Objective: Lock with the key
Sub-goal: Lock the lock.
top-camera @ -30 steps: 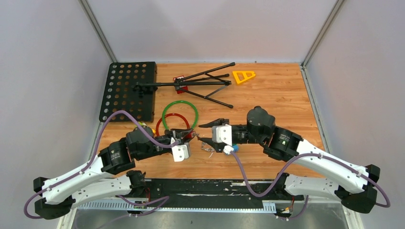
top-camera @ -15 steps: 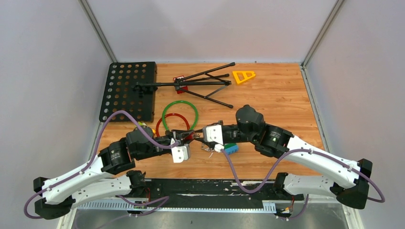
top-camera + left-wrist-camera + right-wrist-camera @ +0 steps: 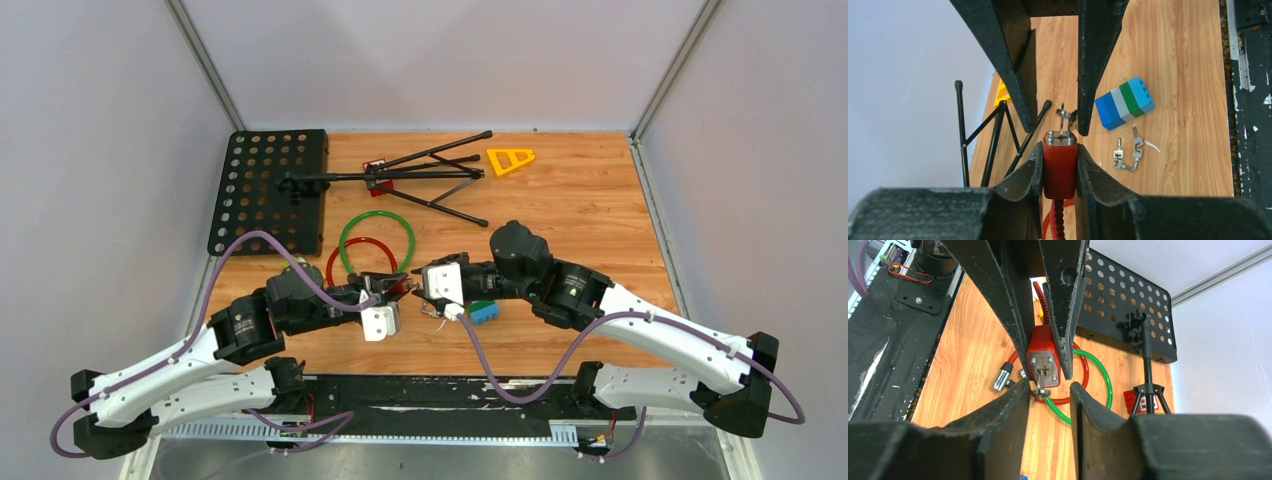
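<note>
Plain grey walls point(image 3: 430, 60) enclose a wooden table point(image 3: 600, 200), aluminium posts point(image 3: 205, 65) standing in the rear corners.

No writing is showing legibly anywhere; pale marks on the small red piece point(image 3: 375, 164), lying against the black stand point(image 3: 400, 178) far beyond the left pincer point(image 3: 1059, 150), are blurring past reading.

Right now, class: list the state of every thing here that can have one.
left gripper, shut on lock
right gripper, open, straddling key
key, in the lock's keyhole
cable end, out of lock, on table
spare keys, loose on table
stand, unfolded, lying flat
</note>
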`<action>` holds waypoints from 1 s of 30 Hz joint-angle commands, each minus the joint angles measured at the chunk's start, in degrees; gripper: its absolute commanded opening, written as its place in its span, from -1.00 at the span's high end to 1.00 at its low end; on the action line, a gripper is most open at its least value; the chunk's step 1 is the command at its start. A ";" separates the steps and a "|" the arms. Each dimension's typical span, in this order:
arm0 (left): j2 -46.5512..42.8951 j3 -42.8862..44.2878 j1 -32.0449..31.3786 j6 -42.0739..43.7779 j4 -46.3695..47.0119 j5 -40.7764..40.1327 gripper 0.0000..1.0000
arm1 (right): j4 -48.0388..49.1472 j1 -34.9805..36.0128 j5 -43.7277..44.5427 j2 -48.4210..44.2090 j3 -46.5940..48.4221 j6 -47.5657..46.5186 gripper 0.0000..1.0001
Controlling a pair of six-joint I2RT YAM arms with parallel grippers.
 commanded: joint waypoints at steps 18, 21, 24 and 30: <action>-0.31 1.14 -0.13 -0.18 2.51 0.59 1.00 | 2.23 0.31 4.59 -1.11 1.49 -1.50 1.00; -0.27 1.09 -0.18 -0.35 2.56 0.24 1.00 | 4.33 0.73 7.86 -2.27 0.67 -1.33 1.00; -0.55 0.35 -0.13 -0.18 3.22 0.04 1.00 | 3.28 0.75 8.11 -1.69 2.85 2.83 1.00; -0.85 0.00 -0.13 0.61 3.88 -1.80 1.00 | 5.29 0.75 6.77 1.00 5.64 24.01 1.00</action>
